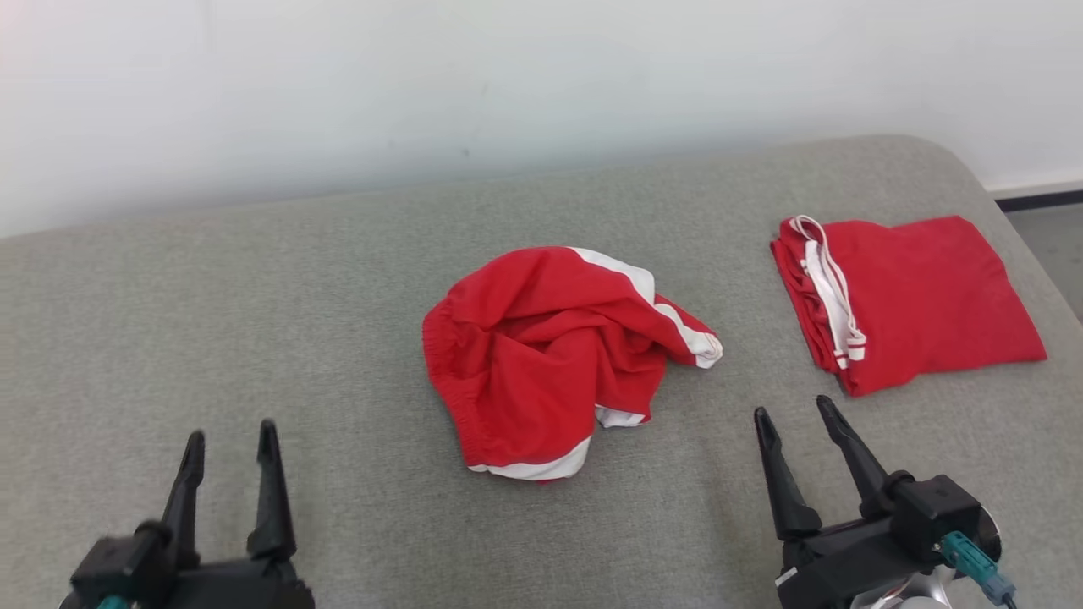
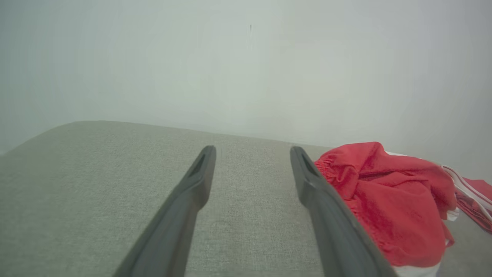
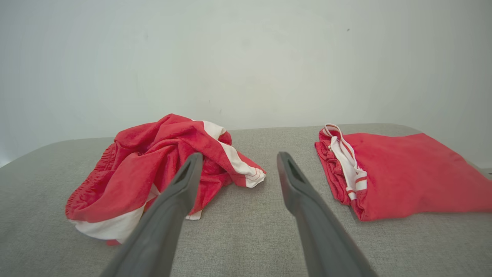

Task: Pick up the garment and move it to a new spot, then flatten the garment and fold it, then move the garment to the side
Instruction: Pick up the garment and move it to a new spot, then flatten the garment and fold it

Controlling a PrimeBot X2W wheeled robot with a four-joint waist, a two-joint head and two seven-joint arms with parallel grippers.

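Note:
A crumpled red garment with white stripes lies in a heap at the middle of the grey padded surface; it is also in the left wrist view and the right wrist view. My left gripper stands open at the lower left, well apart from the heap, nothing between its fingers. My right gripper is open at the lower right, between the heap and a folded garment, holding nothing; its fingers point over bare surface.
A second red garment, folded flat with a white drawstring, lies at the right end of the surface. A white wall rises just behind. The surface's right edge drops to a floor. Bare surface spreads to the left.

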